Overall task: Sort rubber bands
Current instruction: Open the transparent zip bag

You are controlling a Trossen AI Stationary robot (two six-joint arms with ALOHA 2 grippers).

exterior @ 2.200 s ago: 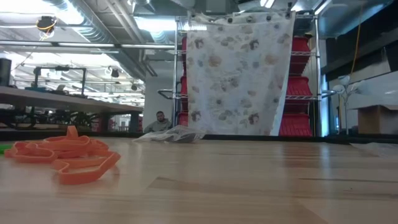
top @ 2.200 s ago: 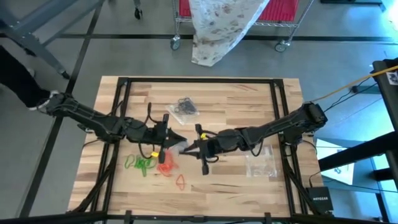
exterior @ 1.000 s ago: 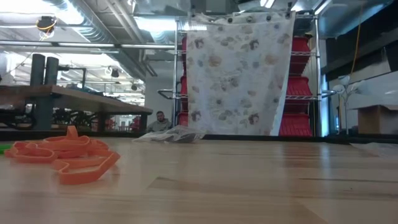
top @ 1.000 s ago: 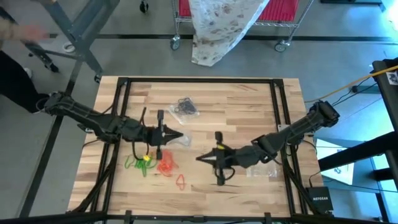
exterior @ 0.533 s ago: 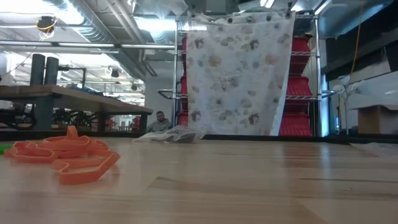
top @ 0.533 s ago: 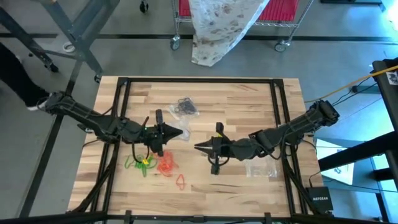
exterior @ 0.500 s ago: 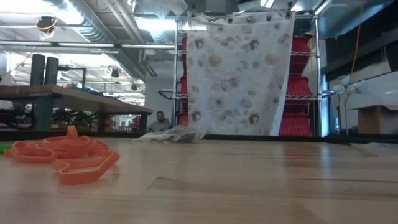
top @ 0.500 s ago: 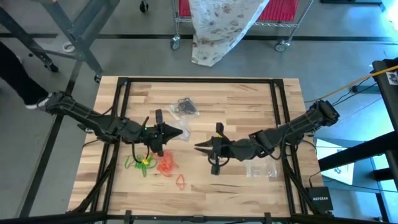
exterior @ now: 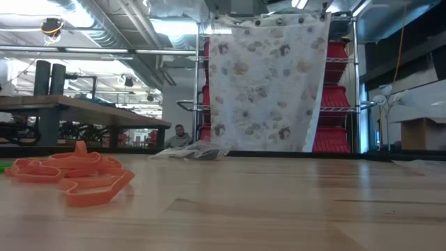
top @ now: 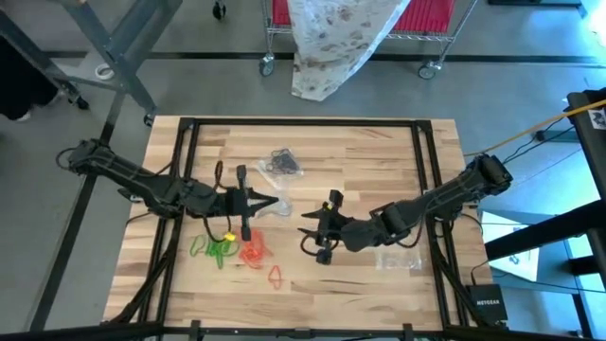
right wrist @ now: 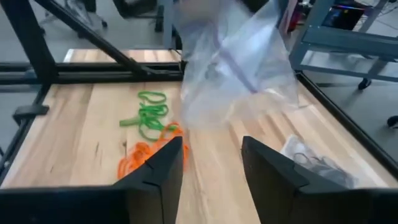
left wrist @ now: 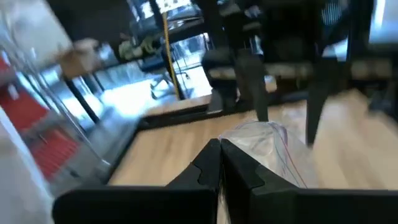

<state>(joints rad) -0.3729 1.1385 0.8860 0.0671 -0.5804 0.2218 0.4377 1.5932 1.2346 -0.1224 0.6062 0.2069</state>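
On the table (top: 379, 152), loose rubber bands (top: 237, 251) lie front-left, one bag (top: 280, 165) behind them, another bag (top: 398, 256) far right.

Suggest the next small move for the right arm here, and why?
Probably ease the right hand forward to pinch the free edge of the clear plastic bag. Its fingers stand open and empty, facing the bag, which the shut left hand holds up off the wooden table.
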